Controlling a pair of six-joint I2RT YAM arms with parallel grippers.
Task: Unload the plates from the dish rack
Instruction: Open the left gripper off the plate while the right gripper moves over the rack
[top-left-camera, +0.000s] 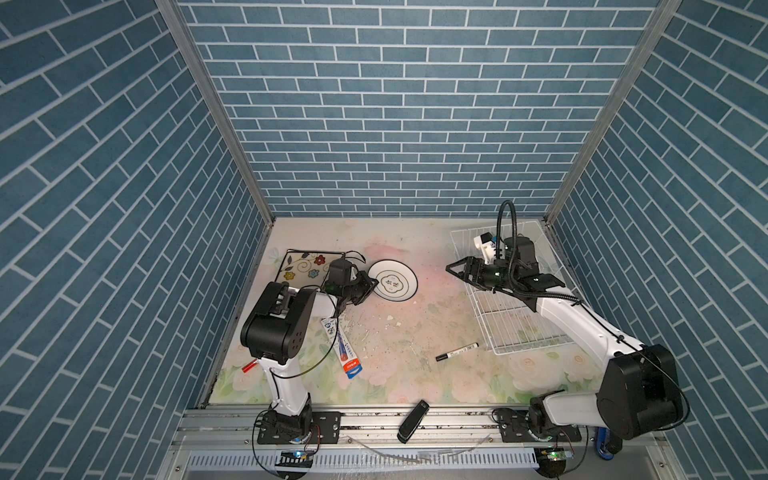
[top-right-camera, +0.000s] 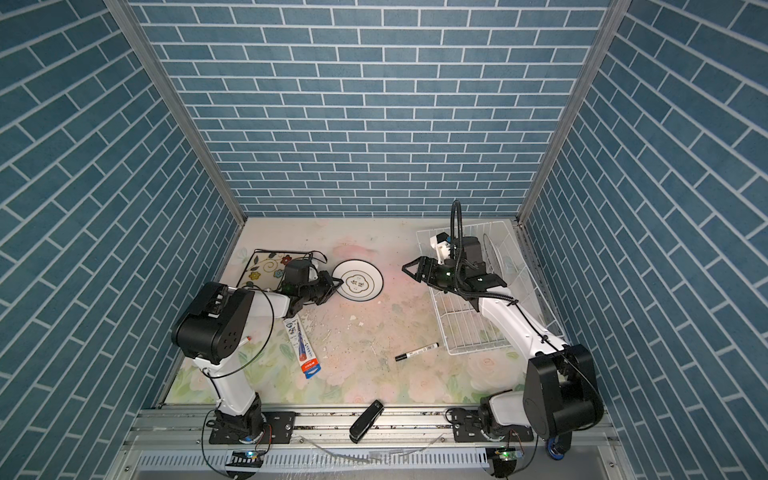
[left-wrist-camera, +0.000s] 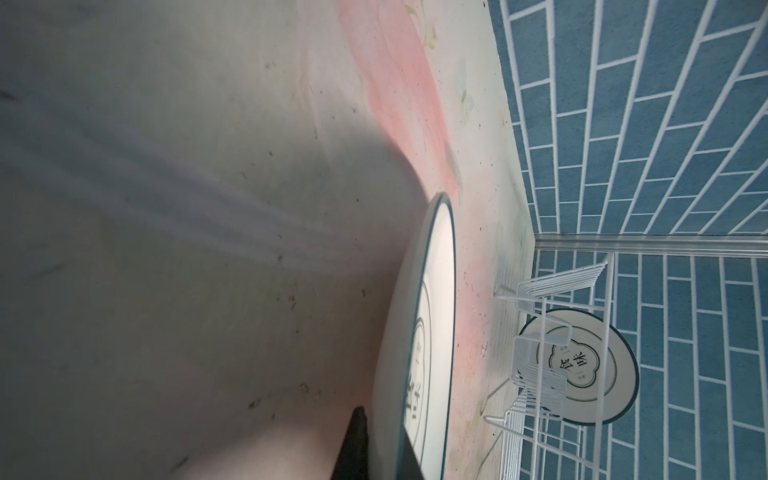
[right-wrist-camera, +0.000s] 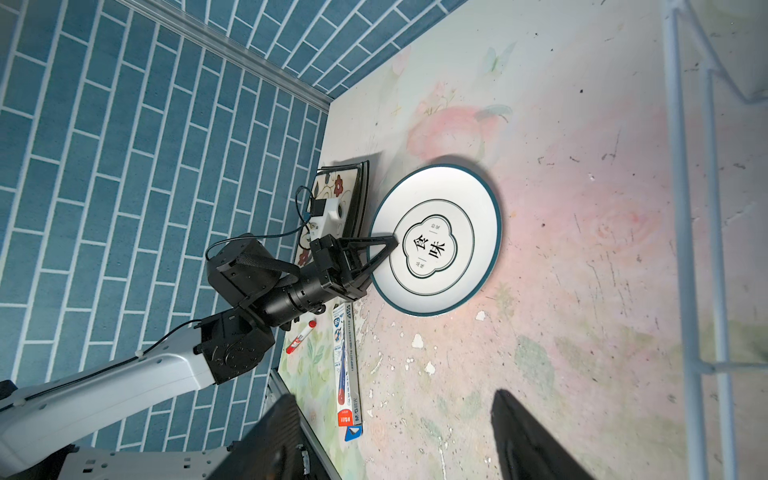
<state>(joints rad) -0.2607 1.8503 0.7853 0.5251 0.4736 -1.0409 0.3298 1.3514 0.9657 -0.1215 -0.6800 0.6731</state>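
A round white plate (top-left-camera: 395, 281) (top-right-camera: 360, 283) (right-wrist-camera: 440, 241) with a dark rim lies low on the table, left of centre. My left gripper (top-left-camera: 372, 285) (top-right-camera: 338, 283) (left-wrist-camera: 382, 442) (right-wrist-camera: 390, 243) is shut on its near-left rim. Behind that arm a cream flowered square plate (top-left-camera: 300, 270) (top-right-camera: 264, 268) lies flat. The white wire dish rack (top-left-camera: 503, 328) (top-right-camera: 465, 328) (left-wrist-camera: 540, 291) stands at the right. A second round plate (left-wrist-camera: 582, 365) (top-right-camera: 491, 249) stands upright in its far end. My right gripper (top-left-camera: 451, 268) (top-right-camera: 407, 268) (right-wrist-camera: 392, 415) hovers open and empty above the rack's left side.
A black marker (top-left-camera: 457, 352) lies to the left of the rack's near end. A boxed pen (top-left-camera: 345, 349) and a red-capped marker (top-left-camera: 249, 366) lie by the left arm. A black stapler-like object (top-left-camera: 412, 421) rests on the front rail. Blue brick walls enclose three sides.
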